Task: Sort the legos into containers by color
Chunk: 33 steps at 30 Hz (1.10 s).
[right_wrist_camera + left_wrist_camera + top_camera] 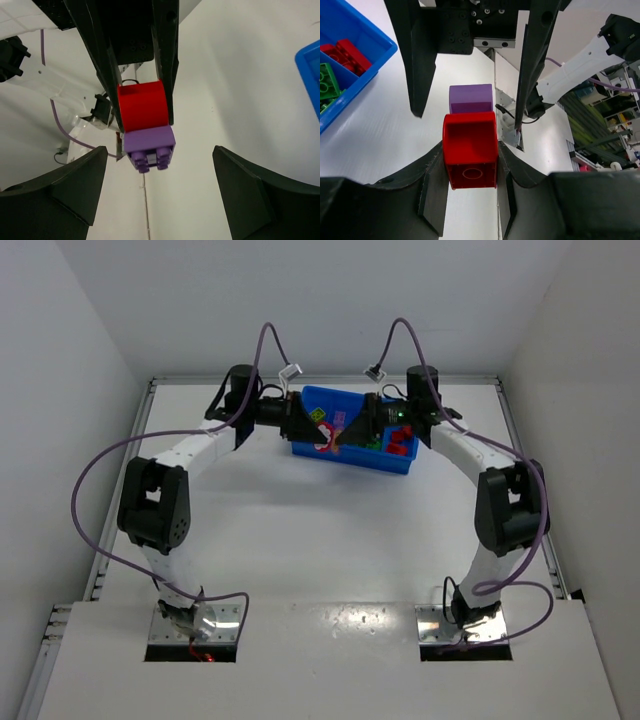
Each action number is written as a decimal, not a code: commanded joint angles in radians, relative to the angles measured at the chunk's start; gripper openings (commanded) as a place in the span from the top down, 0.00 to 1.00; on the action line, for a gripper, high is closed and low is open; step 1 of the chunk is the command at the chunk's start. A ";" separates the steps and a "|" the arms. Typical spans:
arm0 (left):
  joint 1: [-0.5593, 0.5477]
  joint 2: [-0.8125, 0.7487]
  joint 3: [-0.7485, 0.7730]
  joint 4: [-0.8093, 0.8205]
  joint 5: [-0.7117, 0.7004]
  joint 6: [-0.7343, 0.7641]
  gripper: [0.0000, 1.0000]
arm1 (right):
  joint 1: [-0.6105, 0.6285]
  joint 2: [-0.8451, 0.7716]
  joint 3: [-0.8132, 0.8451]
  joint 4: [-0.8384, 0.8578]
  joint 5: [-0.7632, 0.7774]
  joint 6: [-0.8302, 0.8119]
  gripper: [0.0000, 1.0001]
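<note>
My left gripper (470, 162) is shut on a red lego (470, 150) with a purple lego (471, 98) snapped onto its far end. It holds the pair in the air beside the blue tray (352, 452). My right gripper (160, 152) is wide open and faces it. Its fingers (422, 60) stand on either side of the purple lego (149, 146) without touching it. The red lego also shows in the right wrist view (142, 106). Both grippers meet over the tray's front in the top view, left (318, 433) and right (352, 430).
The tray's compartments (350, 27) hold red legos (345, 54) and green legos (327, 85). More red legos (400, 443) lie at the tray's right end. The tray's corner (310, 75) is at the right wrist view's edge. White walls enclose the table.
</note>
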 commanded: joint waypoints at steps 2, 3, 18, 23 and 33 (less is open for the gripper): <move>-0.022 -0.028 0.035 0.023 0.034 0.027 0.92 | 0.037 0.013 0.053 0.081 -0.029 0.021 0.17; -0.022 -0.028 0.046 0.023 0.034 0.027 0.92 | 0.048 0.013 0.053 0.081 -0.038 0.021 0.21; 0.060 0.009 0.052 0.063 -0.245 -0.042 0.95 | -0.121 -0.290 -0.188 -0.253 -0.002 -0.279 1.00; -0.018 0.144 0.245 -0.020 -0.349 0.013 0.95 | -0.214 -0.491 -0.257 -0.629 0.191 -0.563 1.00; -0.256 0.535 0.722 -0.215 -0.633 0.141 0.91 | -0.265 -0.858 -0.381 -0.602 0.624 -0.482 1.00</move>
